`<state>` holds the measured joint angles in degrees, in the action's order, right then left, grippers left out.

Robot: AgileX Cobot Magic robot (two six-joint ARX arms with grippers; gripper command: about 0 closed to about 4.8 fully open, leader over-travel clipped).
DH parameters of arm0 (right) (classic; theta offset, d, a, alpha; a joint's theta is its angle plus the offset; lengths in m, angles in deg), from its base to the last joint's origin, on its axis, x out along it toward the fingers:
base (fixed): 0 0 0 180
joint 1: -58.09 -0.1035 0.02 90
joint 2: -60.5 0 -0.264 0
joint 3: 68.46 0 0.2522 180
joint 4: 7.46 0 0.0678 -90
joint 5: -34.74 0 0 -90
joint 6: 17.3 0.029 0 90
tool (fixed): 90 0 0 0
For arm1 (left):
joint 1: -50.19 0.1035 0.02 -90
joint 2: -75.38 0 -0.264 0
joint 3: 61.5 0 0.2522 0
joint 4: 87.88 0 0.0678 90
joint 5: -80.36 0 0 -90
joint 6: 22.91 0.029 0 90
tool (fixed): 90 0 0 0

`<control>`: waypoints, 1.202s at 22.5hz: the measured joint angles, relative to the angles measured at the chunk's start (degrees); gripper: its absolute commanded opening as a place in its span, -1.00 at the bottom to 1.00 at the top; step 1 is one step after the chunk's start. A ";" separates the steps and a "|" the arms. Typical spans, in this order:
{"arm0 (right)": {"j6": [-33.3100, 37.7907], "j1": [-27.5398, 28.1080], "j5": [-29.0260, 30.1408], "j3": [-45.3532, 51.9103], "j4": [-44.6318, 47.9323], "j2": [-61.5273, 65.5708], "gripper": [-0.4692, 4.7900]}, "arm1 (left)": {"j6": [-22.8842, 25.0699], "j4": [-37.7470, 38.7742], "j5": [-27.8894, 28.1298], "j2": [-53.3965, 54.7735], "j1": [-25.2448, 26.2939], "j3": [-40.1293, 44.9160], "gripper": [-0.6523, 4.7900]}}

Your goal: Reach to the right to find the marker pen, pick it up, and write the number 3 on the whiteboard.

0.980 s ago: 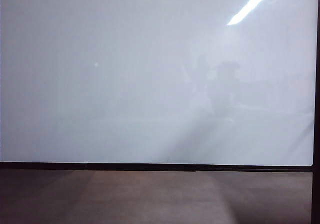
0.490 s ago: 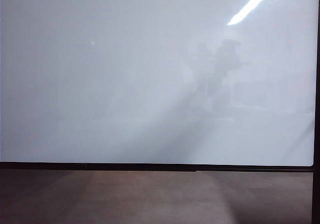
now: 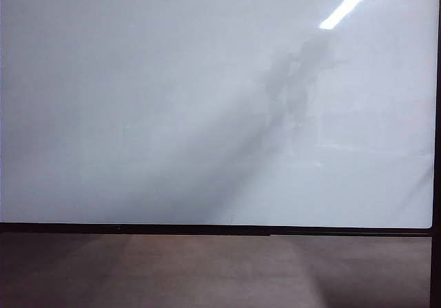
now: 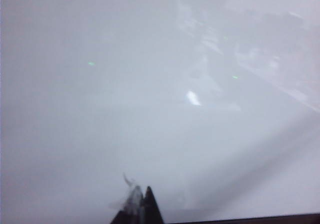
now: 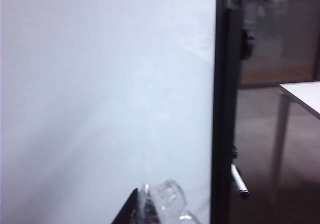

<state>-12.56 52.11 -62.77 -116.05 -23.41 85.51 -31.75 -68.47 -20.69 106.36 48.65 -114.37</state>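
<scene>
**Little of the robot in view — only fingertip ends**

The exterior view shows neither arm directly. In the left wrist view the left gripper (image 4: 140,206) appears as a narrow black wedge at 6 o'clock, its tips wrapped in clear, crinkled film that catches light. The right gripper (image 5: 152,204) looks alike — a dark pointed edge beside glossy transparent wrapping, jaws drawn together. No cables, screws or markings are discernible.

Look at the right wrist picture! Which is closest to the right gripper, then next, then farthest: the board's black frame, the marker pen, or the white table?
From the right gripper, which sits low in front of the whiteboard:
1. Black frame, the board's edge, right beside the gripper.
2. Marker pen, just past the frame, low down.
3. White table, beyond the board, farthest off.
</scene>
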 measured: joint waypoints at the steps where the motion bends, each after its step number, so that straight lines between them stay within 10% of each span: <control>1: 0.00 0.00 -0.81 -0.31 0.35 1.09 -0.84 | 0.00 -0.39 -0.35 1.33 -0.66 -0.85 -0.78; 9: -2.10 4.81 -3.69 -0.44 11.37 15.32 -0.84 | 1.84 -5.42 4.76 11.34 -23.39 -4.11 -0.78; 14: -2.21 18.23 8.87 -0.24 18.97 23.71 -0.84 | 4.11 -5.03 6.19 15.89 -35.65 -7.15 -0.78; 27: -1.42 23.96 16.72 -0.24 52.63 57.57 -0.84 | 7.13 2.38 1.18 22.75 -38.18 -11.34 -0.78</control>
<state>-13.98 76.07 -46.05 -116.29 29.22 143.08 -24.62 -66.09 -19.51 129.12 10.46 -125.71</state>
